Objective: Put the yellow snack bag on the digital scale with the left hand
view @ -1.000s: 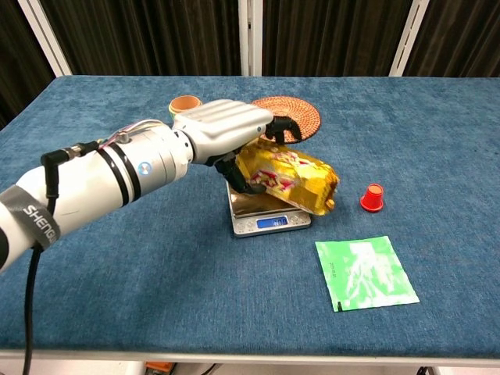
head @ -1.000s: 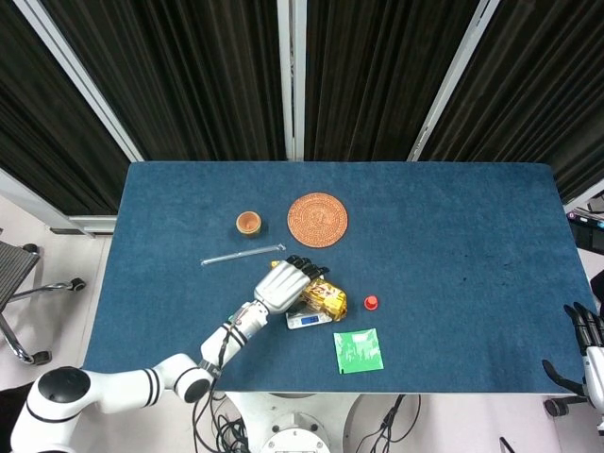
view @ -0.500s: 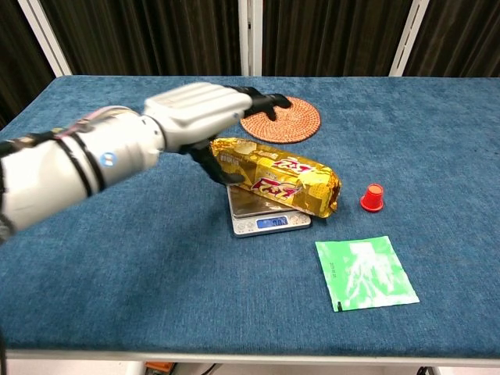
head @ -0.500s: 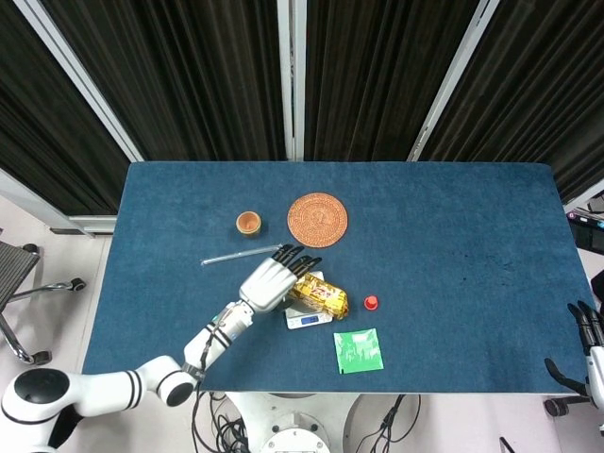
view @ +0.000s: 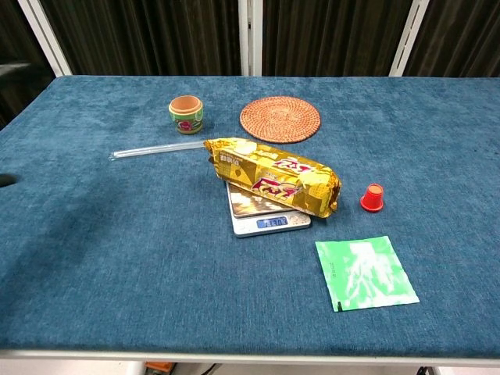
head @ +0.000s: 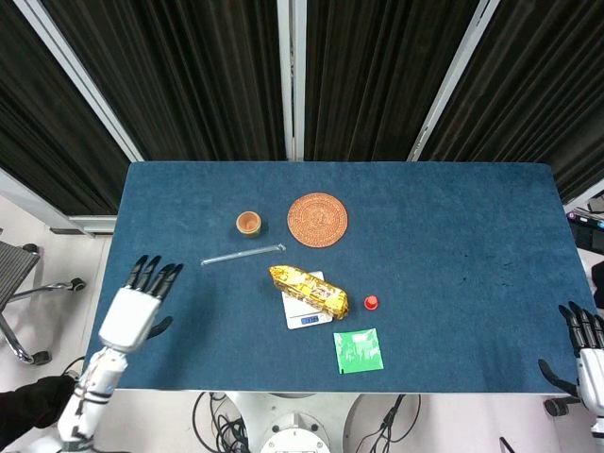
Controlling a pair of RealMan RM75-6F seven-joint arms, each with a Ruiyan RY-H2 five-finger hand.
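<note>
Yellow snack bag (view: 272,176) lies across the digital scale (view: 269,215) on the blue counter (head: 453,245). Left hand (head: 140,307) and right hand (head: 587,354) hang empty, fingers spread.

Snack bag (view: 273,176): yellow-gold, red lettering. Scale (view: 269,215): silver, blue display. Worktop (view: 117,258): blue. Sachet (view: 366,272): green. Cap (view: 373,198): red.

White robot hand (head: 140,310) — black fingers (black-banded forearm).
</note>
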